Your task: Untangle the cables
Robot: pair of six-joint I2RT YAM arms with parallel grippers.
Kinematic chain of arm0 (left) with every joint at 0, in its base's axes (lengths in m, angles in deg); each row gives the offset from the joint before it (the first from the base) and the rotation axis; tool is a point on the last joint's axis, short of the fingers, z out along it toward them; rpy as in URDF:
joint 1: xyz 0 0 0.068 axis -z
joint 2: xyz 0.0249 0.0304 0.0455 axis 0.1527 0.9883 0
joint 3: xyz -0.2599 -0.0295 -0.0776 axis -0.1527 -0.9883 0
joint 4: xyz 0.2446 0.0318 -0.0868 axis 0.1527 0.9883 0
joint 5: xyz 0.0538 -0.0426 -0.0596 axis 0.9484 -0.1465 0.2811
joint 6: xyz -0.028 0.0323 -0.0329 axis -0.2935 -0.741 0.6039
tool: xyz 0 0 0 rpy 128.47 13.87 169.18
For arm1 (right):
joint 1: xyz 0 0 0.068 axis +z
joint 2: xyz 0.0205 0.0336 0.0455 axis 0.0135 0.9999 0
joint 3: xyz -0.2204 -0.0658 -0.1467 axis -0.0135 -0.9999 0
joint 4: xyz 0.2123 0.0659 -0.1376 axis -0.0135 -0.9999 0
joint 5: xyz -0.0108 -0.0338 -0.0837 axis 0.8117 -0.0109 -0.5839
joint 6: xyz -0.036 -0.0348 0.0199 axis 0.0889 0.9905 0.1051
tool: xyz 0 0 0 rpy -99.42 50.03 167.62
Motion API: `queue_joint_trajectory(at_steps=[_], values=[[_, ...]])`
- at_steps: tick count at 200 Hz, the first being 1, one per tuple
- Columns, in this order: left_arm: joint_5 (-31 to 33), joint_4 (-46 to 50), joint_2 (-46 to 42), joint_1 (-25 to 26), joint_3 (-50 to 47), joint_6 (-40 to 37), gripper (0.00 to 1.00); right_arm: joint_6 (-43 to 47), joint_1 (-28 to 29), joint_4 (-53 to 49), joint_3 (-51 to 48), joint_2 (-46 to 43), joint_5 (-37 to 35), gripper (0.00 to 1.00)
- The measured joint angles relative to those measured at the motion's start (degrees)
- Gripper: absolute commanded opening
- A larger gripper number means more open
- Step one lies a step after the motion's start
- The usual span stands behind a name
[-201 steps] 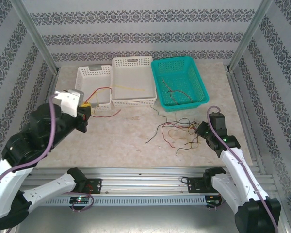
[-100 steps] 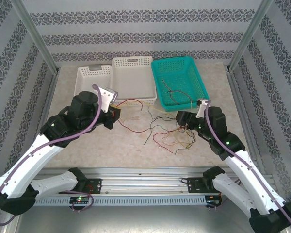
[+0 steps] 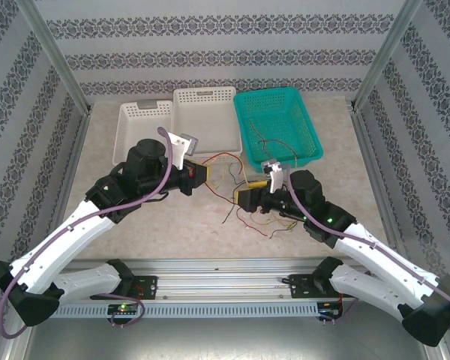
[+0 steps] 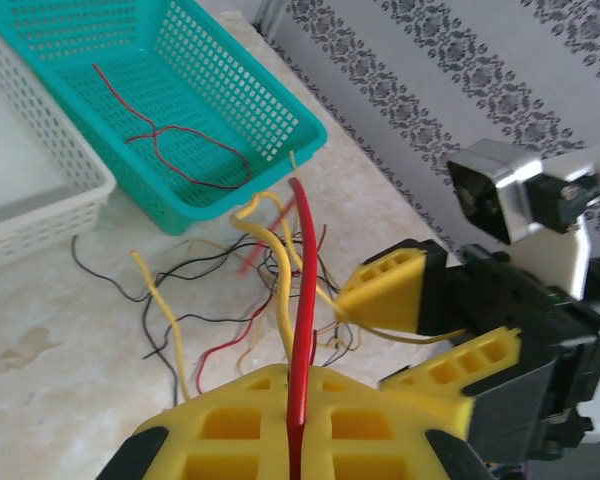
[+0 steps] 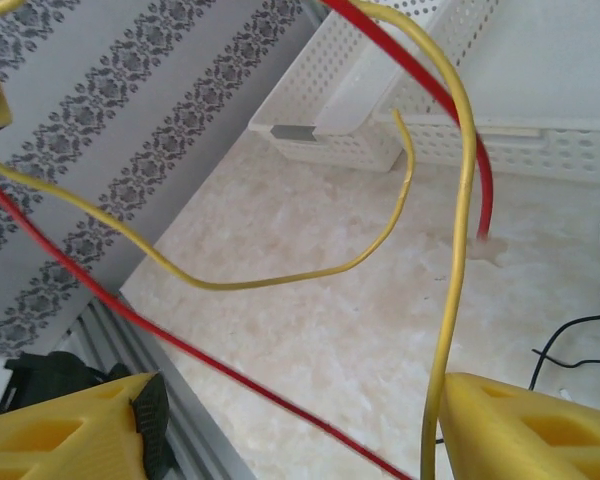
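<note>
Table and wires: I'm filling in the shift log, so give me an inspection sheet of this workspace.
Surface: pale, marbled table.
Job's things: thin wires tangled mid-table; some lie in the teal basket; small white basket and larger white basket stand beside it.
Clutter: nothing seen.
Claws: left claw shut on a red wire; right claw open, a yellow wire passing between its fingers.
Cables: purple arm cable runs along the left arm.
Surroundings: patterned walls, metal frame posts.
</note>
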Motion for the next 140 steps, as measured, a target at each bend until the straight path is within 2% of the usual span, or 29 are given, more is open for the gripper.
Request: queue_joint_trajectory(at_steps=[57, 85, 106, 140], values=[[-3.43, -4.79, -0.04, 0.00, -2.49, 4.31, 0.00, 0.37, 2.32, 4.44, -1.44, 2.49, -2.25, 0.67], [-4.66, -5.20, -0.07, 0.00, -2.64, 4.98, 0.00, 0.09, 2.51, 2.32, -1.53, -0.39, -9.86, 0.67], [-5.07, -5.18, -0.66, 0.00, -3.08, 5.03, 0.00, -1.88, 0.07, 0.72, -2.29, -5.57, -14.36, 0.67], [-5.44, -5.20, -1.70, 0.00, -4.61, 5.27, 0.00, -5.14, -2.99, 0.22, -2.82, -7.19, -14.21, 0.67]])
